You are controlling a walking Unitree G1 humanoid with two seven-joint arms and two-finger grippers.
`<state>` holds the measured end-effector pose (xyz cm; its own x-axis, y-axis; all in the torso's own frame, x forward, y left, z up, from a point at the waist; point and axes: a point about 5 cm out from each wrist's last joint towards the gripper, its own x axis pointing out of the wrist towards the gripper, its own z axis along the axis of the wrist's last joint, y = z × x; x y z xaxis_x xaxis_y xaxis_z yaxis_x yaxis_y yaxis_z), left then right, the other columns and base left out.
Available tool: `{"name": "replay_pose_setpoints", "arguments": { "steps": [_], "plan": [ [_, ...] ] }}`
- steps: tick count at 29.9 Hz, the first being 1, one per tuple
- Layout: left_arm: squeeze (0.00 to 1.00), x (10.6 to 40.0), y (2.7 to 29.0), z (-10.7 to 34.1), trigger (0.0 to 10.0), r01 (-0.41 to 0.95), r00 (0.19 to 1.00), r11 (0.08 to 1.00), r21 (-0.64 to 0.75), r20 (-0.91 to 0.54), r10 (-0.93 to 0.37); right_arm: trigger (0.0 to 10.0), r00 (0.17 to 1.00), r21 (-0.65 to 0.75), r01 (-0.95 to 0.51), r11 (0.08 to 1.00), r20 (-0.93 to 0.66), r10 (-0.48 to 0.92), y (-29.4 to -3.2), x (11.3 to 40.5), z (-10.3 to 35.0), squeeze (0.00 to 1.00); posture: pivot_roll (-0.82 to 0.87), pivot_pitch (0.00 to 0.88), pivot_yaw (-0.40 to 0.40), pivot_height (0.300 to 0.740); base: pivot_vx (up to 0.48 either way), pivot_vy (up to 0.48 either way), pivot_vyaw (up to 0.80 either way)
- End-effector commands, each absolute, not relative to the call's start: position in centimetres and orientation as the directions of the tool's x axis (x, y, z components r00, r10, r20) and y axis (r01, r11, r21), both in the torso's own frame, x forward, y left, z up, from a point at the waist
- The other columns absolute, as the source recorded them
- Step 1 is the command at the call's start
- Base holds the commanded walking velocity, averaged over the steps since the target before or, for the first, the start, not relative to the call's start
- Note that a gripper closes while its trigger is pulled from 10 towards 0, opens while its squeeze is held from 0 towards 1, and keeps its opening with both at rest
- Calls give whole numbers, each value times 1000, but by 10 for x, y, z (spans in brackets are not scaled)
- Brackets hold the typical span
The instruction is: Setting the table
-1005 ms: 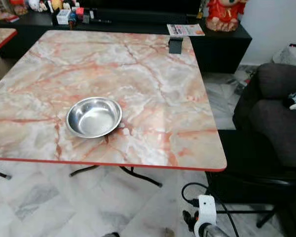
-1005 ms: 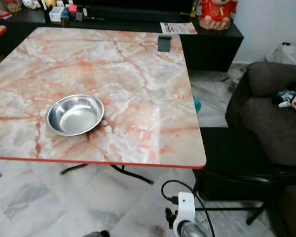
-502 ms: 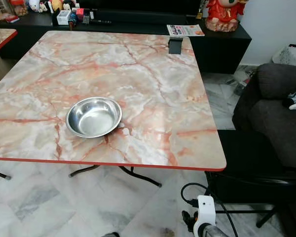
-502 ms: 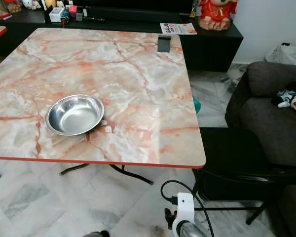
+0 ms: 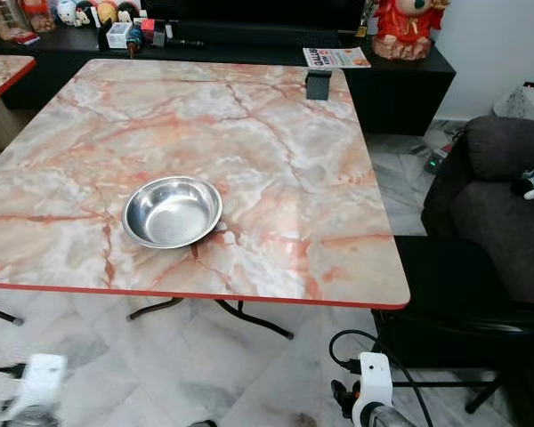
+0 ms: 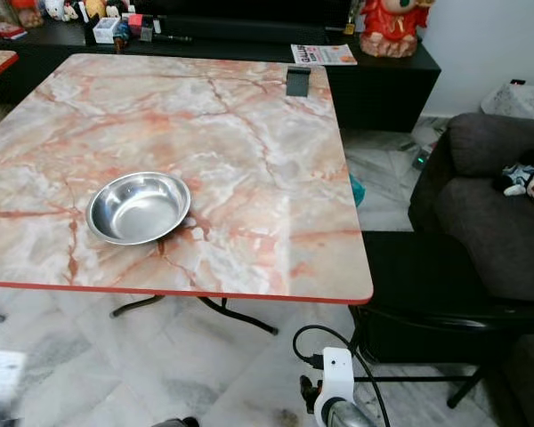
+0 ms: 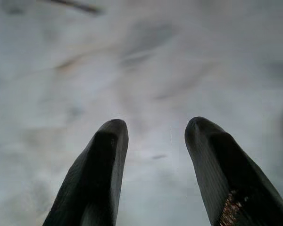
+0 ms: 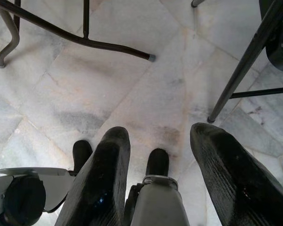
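Round stainless-steel bowl [image 5: 171,212] is noted on the marble-patterned bench [image 5: 276,169], forward of both lowered hands; left hand [image 7: 155,141] nearer, right hand [image 8: 155,155] likewise released, nothing grasped.

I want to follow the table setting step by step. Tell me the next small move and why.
Probably raise the left gripper from beside the robot toward the steel bowl, which sits alone on the marble table near the front edge. Both grippers are open, holding nothing, low over the tiled floor; the right gripper hangs idle.
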<state>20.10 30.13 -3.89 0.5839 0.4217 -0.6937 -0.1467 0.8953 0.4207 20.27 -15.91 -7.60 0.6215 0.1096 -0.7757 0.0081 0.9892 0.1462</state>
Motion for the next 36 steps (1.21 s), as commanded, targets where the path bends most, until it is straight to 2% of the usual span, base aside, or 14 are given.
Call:
{"name": "replay_pose_setpoints", "arguments": {
  "steps": [1, 3, 8, 13, 15, 22, 29, 36],
  "plan": [
    [0, 198, 287, -48, 10000, -109, 598, 931, 347, -726, 340, 10000, 610, 134, 9, 991, -786, 101, -162, 201, -77, 0, 90, 86, -40, 731, 0, 0, 0],
    [0, 203, 267, -53, 10000, -95, 635, 962, 257, -729, 257, 10000, 611, 135, 11, 991, -785, 100, -163, 201, -77, 0, 86, 79, -39, 731, 0, 0, 0],
    [0, 205, 234, -62, 10000, -52, 646, 985, 164, -747, 158, 10000, 613, 131, 12, 991, -784, 96, -165, 201, -77, 0, 76, 64, -44, 731, 0, 0, 0],
    [0, 210, 216, -64, 10000, -21, 653, 992, 122, -750, 106, 10000, 615, 126, 18, 992, -783, 88, -167, 202, -76, 0, 63, 54, -44, 731, 0, 0, 0],
    [0, 214, 205, -64, 10000, -8, 670, 998, 61, -741, 50, 10000, 618, 124, 24, 992, -782, 82, -169, 203, -76, 0, 52, 50, -42, 731, 0, 0, 0],
    [0, 215, 200, -64, 10000, -4, 667, 999, 33, -745, 28, 10000, 620, 118, 31, 993, -782, 73, -172, 202, -76, 0, 42, 45, -39, 731, 0, 0, 0],
    [0, 215, 211, -62, 10000, -80, 674, 996, 34, -735, 79, 10000, 617, 108, 40, 993, -785, 61, -174, 200, -77, 0, 38, 29, -34, 731, 0, 291, 0],
    [0, 215, 214, -62, 10000, -98, 676, 995, 35, -731, 92, 10000, 619, 94, 11, 996, -782, 67, -171, 201, -76, 0, 41, 38, -29, 731, 0, 360, 0]
  ]
}}
